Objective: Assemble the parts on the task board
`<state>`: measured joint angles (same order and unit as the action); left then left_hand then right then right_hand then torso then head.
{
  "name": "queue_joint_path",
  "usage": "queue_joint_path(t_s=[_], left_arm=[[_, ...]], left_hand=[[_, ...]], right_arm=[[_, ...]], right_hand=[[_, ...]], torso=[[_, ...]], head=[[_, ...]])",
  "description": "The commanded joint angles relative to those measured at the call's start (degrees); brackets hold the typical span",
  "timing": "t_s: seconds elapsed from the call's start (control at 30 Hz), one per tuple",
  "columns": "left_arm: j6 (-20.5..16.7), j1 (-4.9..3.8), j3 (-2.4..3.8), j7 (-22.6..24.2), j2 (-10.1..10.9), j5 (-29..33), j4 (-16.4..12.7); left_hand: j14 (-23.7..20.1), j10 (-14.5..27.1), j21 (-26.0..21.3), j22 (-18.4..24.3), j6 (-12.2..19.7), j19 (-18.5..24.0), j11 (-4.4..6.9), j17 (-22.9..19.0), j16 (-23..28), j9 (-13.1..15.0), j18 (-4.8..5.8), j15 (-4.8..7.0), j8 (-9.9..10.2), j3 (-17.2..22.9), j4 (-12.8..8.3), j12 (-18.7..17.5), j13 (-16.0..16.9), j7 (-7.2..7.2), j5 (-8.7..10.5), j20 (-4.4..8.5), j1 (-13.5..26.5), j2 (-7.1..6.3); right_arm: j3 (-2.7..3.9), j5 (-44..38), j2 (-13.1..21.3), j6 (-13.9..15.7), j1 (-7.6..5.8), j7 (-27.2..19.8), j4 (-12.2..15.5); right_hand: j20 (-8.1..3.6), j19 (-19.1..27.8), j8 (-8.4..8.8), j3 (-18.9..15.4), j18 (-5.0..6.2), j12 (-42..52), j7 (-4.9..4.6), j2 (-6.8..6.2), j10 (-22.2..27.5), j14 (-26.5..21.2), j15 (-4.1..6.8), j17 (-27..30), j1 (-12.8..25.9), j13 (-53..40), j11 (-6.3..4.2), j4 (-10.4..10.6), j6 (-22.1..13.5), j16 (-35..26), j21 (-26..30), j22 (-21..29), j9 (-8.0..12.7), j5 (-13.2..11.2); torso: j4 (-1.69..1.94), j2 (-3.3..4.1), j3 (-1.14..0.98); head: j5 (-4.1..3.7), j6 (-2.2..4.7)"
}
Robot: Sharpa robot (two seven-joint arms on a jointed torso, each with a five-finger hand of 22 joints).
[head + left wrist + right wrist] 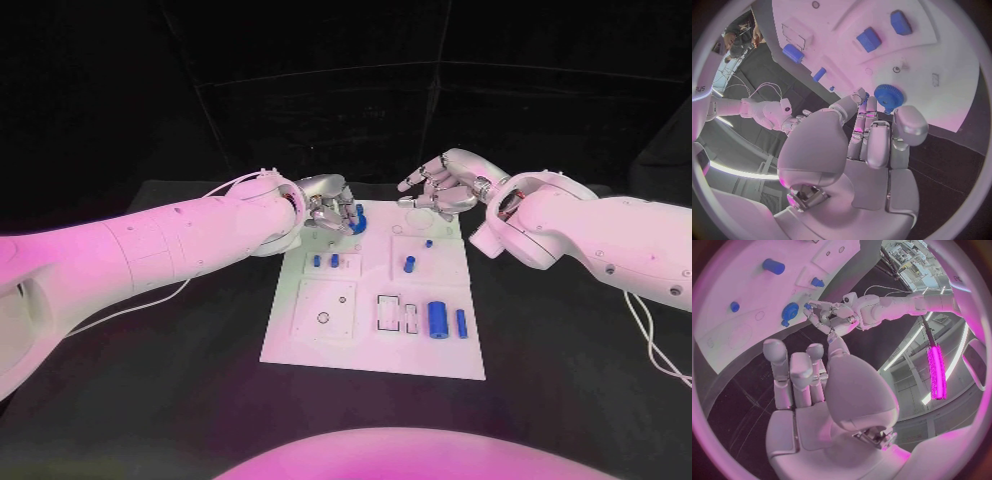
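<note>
Left hand point(329, 208) moving over the far left corner of the task board point(310, 345), fingers point(870, 127) closed on a small blue peg beside the blue gear point(889, 96) sitting right there on the board. From the left wrist view, fingertips pinching the small peg beside the gear, thumb alongside, gear just past the tips. Touching or properly pinching? Pinching, most likely. Head view no help, just a sliver of blue peeking out under the hand.

Right hand point(444, 188) hanging above the far right corner, fingers loosely curled, nothing in them, apart from the board. Clearly the farther hand from the gear, so probably the left one's job.

Key relation: gear lying flat, axis straight up out of the board, directly ahead of the left fingertips, but it's the small peg beside it that the hand is taking, not the gear.

Rest of the parts spread down the board: two small blue pegs point(325, 260) on the left, one peg point(410, 265) nearer the middle, a fat blue block point(437, 320) and a slim one point(462, 323) close to the near right edge. Black worktop point(173, 380) all round.

Hard to make out: whether the gear is already seated on anything
</note>
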<state>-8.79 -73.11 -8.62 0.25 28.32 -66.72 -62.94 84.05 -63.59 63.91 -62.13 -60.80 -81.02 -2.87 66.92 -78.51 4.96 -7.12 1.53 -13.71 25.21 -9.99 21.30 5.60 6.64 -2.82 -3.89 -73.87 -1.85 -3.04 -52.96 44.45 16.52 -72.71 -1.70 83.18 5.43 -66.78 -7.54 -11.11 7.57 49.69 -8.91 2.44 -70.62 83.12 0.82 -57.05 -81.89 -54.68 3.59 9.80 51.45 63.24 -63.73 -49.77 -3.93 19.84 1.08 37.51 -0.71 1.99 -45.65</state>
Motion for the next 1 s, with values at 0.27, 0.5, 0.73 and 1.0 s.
queue_joint_path(t_s=[0.27,0.5,0.73,1.0], left_arm=[[3.7,-0.06,0.21,-1.5,3.0,2.4,-1.6],[4.0,0.34,0.13,-2.0,3.6,2.4,-0.8],[4.9,0.50,0.11,-2.5,3.6,2.4,0.0],[6.1,0.64,0.11,-3.2,3.4,2.4,0.3]], left_hand=[[1.5,-0.7,0.0,0.0,-0.3,-0.4,-0.01,-0.3,0.3,-0.1,0.82,0.25,0.5,0.4,-0.2,-0.6,-0.2,0.08,0.07,-0.09,0.8,-0.49],[1.5,-0.7,0.0,-0.1,-0.3,-0.4,-0.04,-0.4,0.4,-0.2,0.82,0.23,0.7,0.4,-0.3,-0.8,-0.3,0.11,0.08,-0.10,0.8,-0.75],[1.4,-0.7,0.0,-0.1,-0.3,-0.3,-0.08,-0.5,0.4,-0.3,0.82,0.20,0.8,0.4,-0.3,-1.0,-0.4,0.17,0.08,-0.10,0.8,-0.88],[1.4,-0.7,0.0,-0.2,-0.2,-0.3,-0.18,-0.5,0.5,-0.4,0.84,0.15,1.0,0.4,-0.2,-1.2,-0.5,0.27,0.10,-0.12,1.0,-1.01]], right_arm=[[0.03,0.2,0.1,0.3,-0.10,-0.3,0.1],[0.03,0.2,0.2,0.3,-0.10,-0.3,0.2],[0.03,0.2,0.2,0.4,-0.10,-0.4,0.1],[0.03,0.2,0.1,0.4,-0.10,-0.4,0.0]], right_hand=[[0.09,0.4,-0.36,0.0,0.64,0.1,0.04,0.04,0.5,0.3,-0.04,0.0,-0.4,0.1,0.02,0.4,-0.4,-0.2,0.3,0.0,-0.1,0.1],[0.09,0.4,-0.36,0.0,0.64,0.1,0.04,0.04,0.5,0.3,-0.04,0.0,-0.4,0.1,0.02,0.4,-0.4,-0.2,0.3,0.0,-0.1,0.1],[0.09,0.4,-0.36,0.0,0.64,0.1,0.04,0.04,0.5,0.3,-0.04,0.0,-0.4,0.1,0.02,0.4,-0.4,-0.2,0.3,0.0,-0.1,0.1],[0.09,0.4,-0.38,0.0,0.64,0.2,0.05,0.03,0.5,0.3,-0.04,0.0,-0.5,0.1,0.02,0.4,-0.4,-0.3,0.4,0.0,-0.1,0.1]], torso=[[-0.09,0.14,0.04],[-0.19,0.15,0.06],[-0.26,0.13,0.00],[-0.14,0.11,0.02]], head=[[0.12,0.17],[0.35,0.08],[0.51,-0.04],[0.55,-0.09]])
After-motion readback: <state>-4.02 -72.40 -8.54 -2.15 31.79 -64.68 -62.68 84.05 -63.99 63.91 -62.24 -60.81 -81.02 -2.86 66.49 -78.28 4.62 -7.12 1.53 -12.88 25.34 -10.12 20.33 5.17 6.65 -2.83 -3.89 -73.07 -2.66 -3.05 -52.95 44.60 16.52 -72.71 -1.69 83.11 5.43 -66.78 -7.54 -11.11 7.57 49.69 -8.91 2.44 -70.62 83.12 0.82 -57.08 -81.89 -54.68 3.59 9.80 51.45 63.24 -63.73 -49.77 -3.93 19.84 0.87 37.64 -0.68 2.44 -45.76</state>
